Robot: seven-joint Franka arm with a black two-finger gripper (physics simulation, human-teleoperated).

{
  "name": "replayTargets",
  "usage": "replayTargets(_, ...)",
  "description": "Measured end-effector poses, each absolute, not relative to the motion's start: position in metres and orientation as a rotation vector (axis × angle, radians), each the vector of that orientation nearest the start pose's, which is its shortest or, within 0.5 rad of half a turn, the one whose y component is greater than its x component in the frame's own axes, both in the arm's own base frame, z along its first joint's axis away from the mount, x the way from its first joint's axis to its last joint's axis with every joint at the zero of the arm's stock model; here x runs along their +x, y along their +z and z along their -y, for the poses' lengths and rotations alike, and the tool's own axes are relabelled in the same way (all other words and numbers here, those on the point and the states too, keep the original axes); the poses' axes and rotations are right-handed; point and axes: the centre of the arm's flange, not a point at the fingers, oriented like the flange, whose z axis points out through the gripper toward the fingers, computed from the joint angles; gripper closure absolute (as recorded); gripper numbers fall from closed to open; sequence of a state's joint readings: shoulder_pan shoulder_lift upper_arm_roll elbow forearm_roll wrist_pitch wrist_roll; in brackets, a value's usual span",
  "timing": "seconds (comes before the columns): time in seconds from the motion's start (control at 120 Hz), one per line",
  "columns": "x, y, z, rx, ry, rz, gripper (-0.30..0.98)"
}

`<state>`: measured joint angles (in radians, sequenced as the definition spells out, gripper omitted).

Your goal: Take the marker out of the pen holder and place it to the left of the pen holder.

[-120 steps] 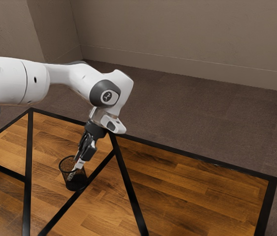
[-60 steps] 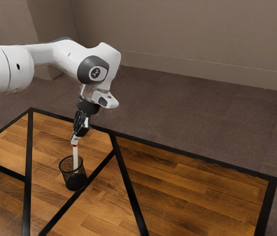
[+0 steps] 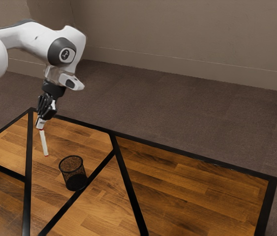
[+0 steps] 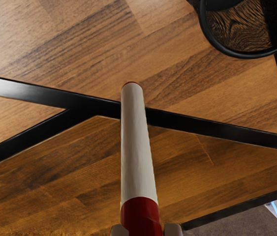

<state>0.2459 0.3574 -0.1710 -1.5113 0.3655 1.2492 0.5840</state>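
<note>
"Where was the marker (image 3: pixel 44 142)?"

"Out of the pen holder, hanging tip-down at a slight tilt above the bench (image 3: pixel 192 191), toward the exterior view's left."

"How was it held?"

"By its upper red end (image 4: pixel 140 216), in the claw (image 3: pixel 40 124). The fingers (image 4: pixel 173 229) were closed to the marker's width, one against each side. The white barrel (image 4: pixel 137 147) hung free below, a grip that likely served to keep the claw above the rim on the lift."

"And the pen holder (image 3: pixel 73 172)?"

"Empty and upright to the marker's right, beside a black strip (image 3: pixel 62 209), apart from both marker and claw."

"The arm (image 3: pixel 35 42)?"

"It reached in from the far left, the claw angled downward. Placement remained: lowering seemed next, perhaps with a tilt to lay the barrel flat, since a marker released on end would probably topple and roll."
</note>
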Motion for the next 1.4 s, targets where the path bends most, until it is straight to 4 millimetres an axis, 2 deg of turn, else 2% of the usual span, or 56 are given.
replayTargets(0.192,0.576,0.372,-0.161,-2.753,1.230,-0.605,0.78)
replayTargets(0.3,0.566,0.344,-0.188,-2.726,1.345,-0.542,0.79)
replayTargets(0.375,0.562,0.329,-0.198,-2.713,1.401,-0.523,0.77)
replayTargets(0.492,0.559,0.300,-0.207,-2.714,1.485,-0.512,0.53)
replayTargets(0.6,0.562,0.295,-0.202,-2.742,1.484,-0.542,0.32)
replayTargets(0.7,0.573,0.326,-0.175,-2.796,1.370,-0.640,0.20)
replayTargets(0.8,0.581,0.389,-0.133,-2.853,1.152,-0.762,0.12)
replayTargets(0.883,0.573,0.439,-0.085,-2.876,0.959,-0.873,0.08)
replayTargets(0.958,0.570,0.475,-0.053,-2.908,0.769,-0.963,0.06)
replayTargets(1.075,0.577,0.516,0.003,-2.891,0.538,-1.104,0.03)
replayTargets(1.167,0.581,0.531,0.039,-2.891,0.434,-1.194,0.02)
replayTargets(1.267,0.579,0.543,0.060,-2.878,0.373,-1.238,0.01)
replayTargets(1.35,0.565,0.597,0.072,-2.838,0.244,-1.208,0.01)
replayTargets(1.4,0.561,0.613,0.069,-2.831,0.214,-1.183,0.01)
